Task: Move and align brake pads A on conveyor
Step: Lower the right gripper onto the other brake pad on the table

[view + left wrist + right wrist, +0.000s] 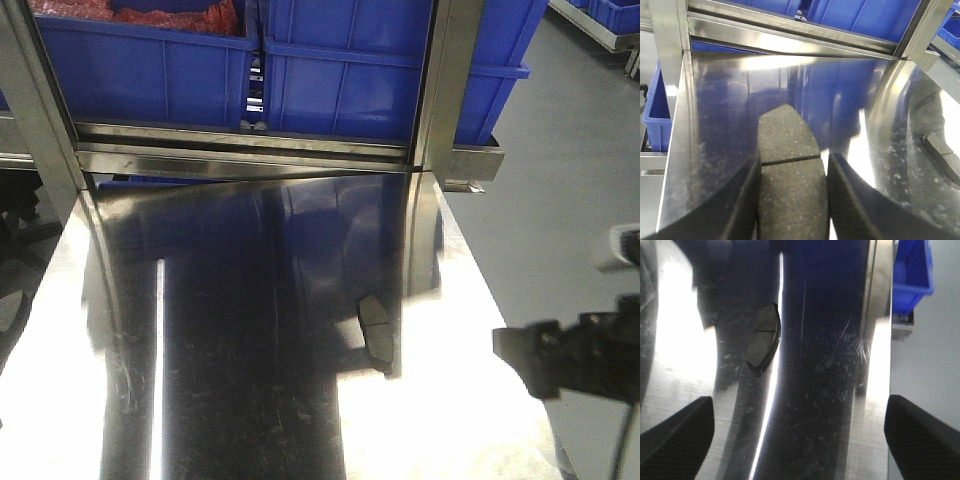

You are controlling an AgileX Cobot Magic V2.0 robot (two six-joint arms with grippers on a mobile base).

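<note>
Left pincer (792,169) clasps a speckled grey brake pad (787,132) with centre groove.

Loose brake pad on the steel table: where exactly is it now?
In the front view, the loose brake pad lies on the steel table, right of centre, left of the right hand.

**No readable writing**

No word, label, brand, number or sign can be read in any of the three views. The blue crates (340,85) along the top of the front view have plain walls. The steel worktop (470,400) shows only glare and scratches. The brake pad (787,150) in the lower middle of the left wrist view shows a bare speckled grey face.
</note>
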